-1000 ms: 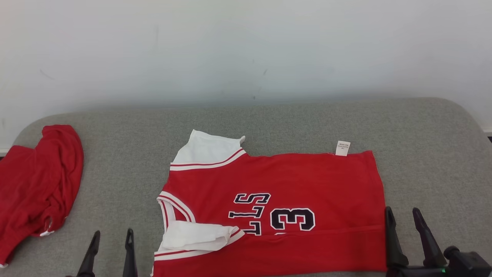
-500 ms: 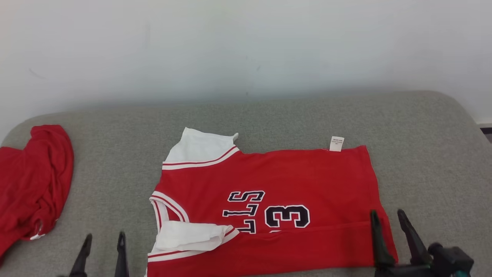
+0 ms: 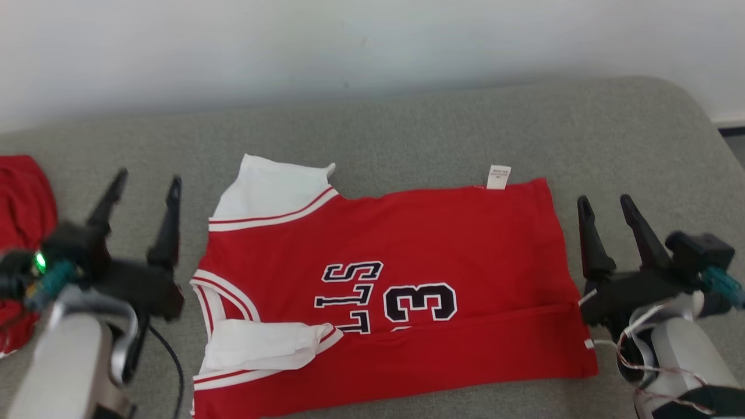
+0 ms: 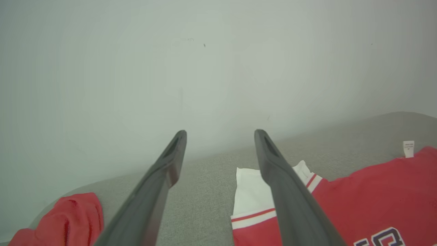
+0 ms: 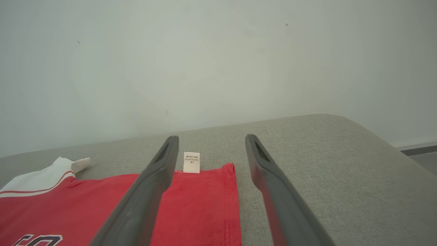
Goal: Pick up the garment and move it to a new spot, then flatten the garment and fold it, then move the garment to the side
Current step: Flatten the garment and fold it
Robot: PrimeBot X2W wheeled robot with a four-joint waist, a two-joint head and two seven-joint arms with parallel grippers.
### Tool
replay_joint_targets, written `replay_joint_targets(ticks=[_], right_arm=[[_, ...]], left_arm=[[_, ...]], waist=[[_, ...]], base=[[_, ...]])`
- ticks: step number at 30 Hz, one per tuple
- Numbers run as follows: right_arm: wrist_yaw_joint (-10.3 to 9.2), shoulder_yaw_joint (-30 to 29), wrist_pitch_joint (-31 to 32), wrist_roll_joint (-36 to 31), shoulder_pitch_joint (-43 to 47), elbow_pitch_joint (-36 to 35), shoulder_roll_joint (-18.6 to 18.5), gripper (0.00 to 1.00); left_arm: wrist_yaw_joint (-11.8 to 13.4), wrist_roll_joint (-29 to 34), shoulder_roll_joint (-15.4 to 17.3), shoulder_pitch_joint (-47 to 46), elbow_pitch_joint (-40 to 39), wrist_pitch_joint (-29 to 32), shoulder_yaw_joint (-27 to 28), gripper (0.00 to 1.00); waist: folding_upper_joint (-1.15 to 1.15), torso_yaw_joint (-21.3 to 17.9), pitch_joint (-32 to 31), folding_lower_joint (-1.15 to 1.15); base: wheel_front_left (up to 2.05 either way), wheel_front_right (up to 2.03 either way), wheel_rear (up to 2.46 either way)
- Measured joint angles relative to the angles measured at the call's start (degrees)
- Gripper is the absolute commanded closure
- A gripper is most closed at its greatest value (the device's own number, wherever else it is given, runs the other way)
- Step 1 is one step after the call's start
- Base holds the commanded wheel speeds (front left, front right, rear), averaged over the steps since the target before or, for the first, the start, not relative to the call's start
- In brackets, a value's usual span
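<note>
Two open grippers flank one red jersey [image 3: 419,238] that lies spread on a grey upholstered surface [image 3: 407,122].

At far left, a second red cloth [image 3: 20,203] lies bunched at the surface's edge, well apart from the work. Next, the left gripper [image 3: 148,177] is poised just beside the jersey's neck end, its two dark fingers parted and grasping nothing.

The jersey occupies the middle of the surface, neck to the left and hem to the right, so its lettering and the numeral 3 read sideways. Its far sleeve [image 3: 268,189] lies out flat and white. Its near sleeve [image 3: 262,346] is turned in over the front. A crease runs along the near long side toward the hem, which suggests that this side has been turned over once. A small care label [image 3: 499,176] sticks out at the far edge, near the hem.

At right, the right gripper [image 3: 604,201] stands just beside the hem, fingers likewise parted and empty.

Judged from this layout, placement and flattening appear complete, and folding is at most begun. Left to do are the main folds and the final move of the folded jersey to the side. Neither gripper has a hold on the cloth yet.
</note>
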Motion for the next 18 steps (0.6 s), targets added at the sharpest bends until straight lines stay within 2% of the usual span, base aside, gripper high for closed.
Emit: replay_joint_targets(ticks=[2, 8, 13, 18], right_arm=[[0.0, 0.71, 0.82, 0.18, -2.82, 1.85, -0.18, 0.0], [0.0, 4.0, 1.76, 1.55, -12.22, 8.69, -0.16, 0.0], [0.0, 7.01, 1.62, 1.82, -20.11, 14.82, 0.89, 0.0], [0.0, 9.29, 1.56, 2.0, -24.19, 18.33, 1.57, 0.0]], left_arm=[[0.0, -2.02, 2.26, -4.53, 1.3, 1.38, -1.66, 0.0], [0.0, -7.3, 5.82, -15.88, 6.55, 6.03, -7.0, 0.0], [0.0, -12.36, 6.81, -24.37, 13.13, 8.96, -12.48, 0.0], [0.0, -14.44, 8.29, -27.76, 17.85, 10.1, -16.48, 0.0]], waist=[[0.0, -0.49, 1.56, 0.0], [0.0, -2.29, 6.75, 0.01], [0.01, -4.23, 12.05, 0.02], [0.01, -5.72, 14.87, 0.01]], base=[[0.0, 0.0, 0.0], [0.0, 0.0, 0.0], [0.0, 0.0, 0.0], [0.0, 0.0, 0.0]])
